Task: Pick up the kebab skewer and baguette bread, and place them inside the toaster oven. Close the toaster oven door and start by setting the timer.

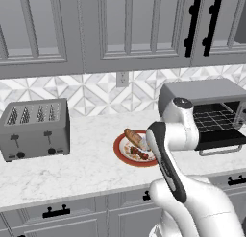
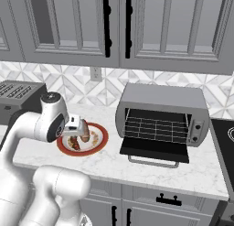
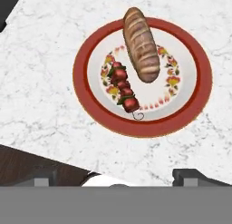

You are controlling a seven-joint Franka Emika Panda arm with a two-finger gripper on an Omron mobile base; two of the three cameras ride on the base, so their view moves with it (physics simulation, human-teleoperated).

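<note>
Red-rimmed plate (image 3: 199, 78) on the white marble counter (image 1: 81, 164), bearing two items side by side: baguette bread (image 3: 141, 44), golden-brown, one end over the rim; kebab skewer (image 3: 123, 89), red chunks, beside it. Gripper (image 3: 118, 178) hangs above the plate, fingers set wide apart, holding nothing. Toaster oven (image 2: 164, 113) right of the plate, wire rack visible; toaster oven door (image 2: 154, 153) folded down flat. Four-slot toaster (image 1: 34, 128) left of the plate.
</note>
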